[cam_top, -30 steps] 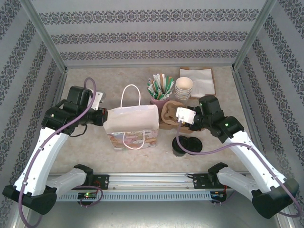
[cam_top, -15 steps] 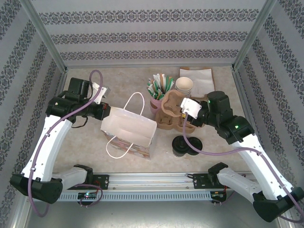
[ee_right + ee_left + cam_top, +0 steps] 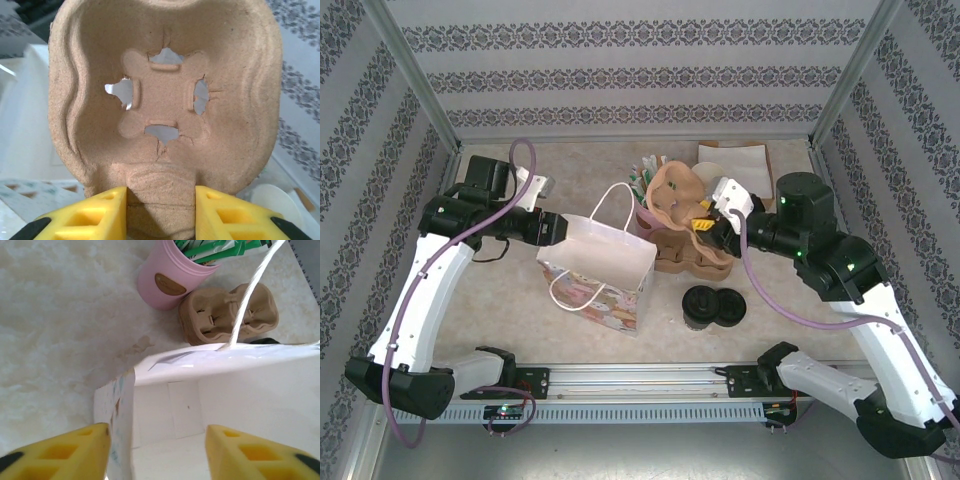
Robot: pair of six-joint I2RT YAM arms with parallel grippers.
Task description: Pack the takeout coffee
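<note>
Tabletop (image 3: pixel 510 310), pale and mottled, sits enclosed by stripe-patterned walls (image 3: pixel 640 60).

In the top view, the raised cup carrier (image 3: pixel 672 188) is covering most of the pink cup (image 3: pixel 646 214) from you. At the right wrist, that carrier is running off the top edge and hiding much of the paper bag (image 3: pixel 22 115) behind it. At the left wrist, the bag is spilling past the right and bottom edges, its rim masking part of the carrier stack (image 3: pixel 210 315). The takeout coffee (image 3: pixel 699 306) is hiding its cup under its lid.
</note>
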